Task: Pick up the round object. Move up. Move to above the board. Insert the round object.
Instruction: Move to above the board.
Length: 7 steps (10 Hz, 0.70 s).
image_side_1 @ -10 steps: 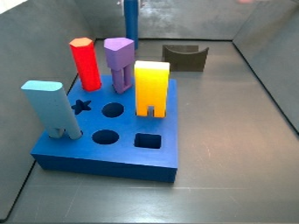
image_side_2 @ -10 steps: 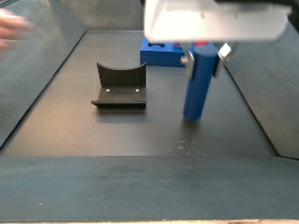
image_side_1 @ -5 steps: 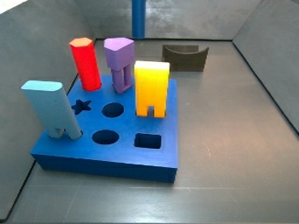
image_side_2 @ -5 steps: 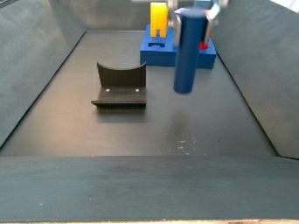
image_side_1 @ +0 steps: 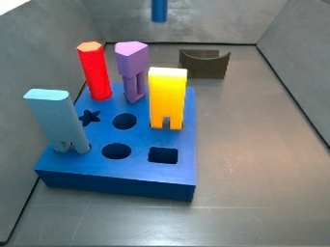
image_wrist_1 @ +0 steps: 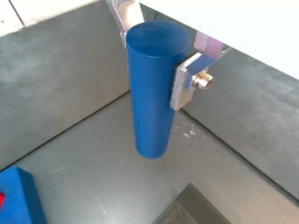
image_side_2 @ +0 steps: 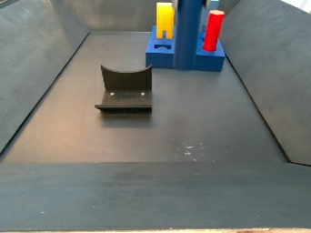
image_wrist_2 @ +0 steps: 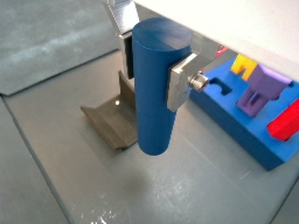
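Note:
The round object, a medium-blue cylinder peg, hangs upright in my gripper, well above the floor; it also shows in a wrist view. The silver fingers are shut on its upper part. In a side view only its lower end shows at the top edge; in a side view it hangs in front of the board. The gripper itself is out of both side views, but for its fingertips at the top edge of one. The dark-blue board has open star, round and square holes; it shows also in a wrist view.
On the board stand a red peg, a purple peg, a yellow peg and a light-blue rectangular peg. The dark fixture stands on the floor behind the board, also seen below the cylinder. Grey walls enclose the floor.
The gripper has risen with the blue cylinder, from near the floor to high above it, so the gripper has all but left the side views.

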### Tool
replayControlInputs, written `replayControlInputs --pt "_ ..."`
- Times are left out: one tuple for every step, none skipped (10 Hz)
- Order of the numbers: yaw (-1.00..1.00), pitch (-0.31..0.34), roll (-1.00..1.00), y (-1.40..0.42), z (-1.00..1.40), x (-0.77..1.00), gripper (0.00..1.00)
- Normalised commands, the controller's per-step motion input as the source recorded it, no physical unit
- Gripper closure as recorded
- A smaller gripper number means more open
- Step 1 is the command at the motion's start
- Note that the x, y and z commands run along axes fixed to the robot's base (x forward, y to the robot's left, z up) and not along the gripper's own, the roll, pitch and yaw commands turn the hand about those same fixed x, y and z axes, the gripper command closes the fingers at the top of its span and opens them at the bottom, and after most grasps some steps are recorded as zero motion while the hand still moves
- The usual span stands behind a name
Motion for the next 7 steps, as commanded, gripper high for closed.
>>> replayControlInputs --pt "0.03 0.107 0.10 -0.08 0.83 0.09 1.00" --pt "0.03 0.107 0.09 -0.05 0.62 0.05 1.00" --pt "0.03 0.103 0.10 -0.03 0.46 0.03 1.00" --pt "0.03 0.101 0.10 -0.02 0.25 0.02 1.00" --pt "-0.47 0.169 0.18 -1.00 0.13 -0.01 1.00" --pt "-0.42 0.138 0.18 -1.00 0.11 -0.01 1.00" --pt "-0.26 0.093 0.16 -1.00 0.11 -0.02 1.00"
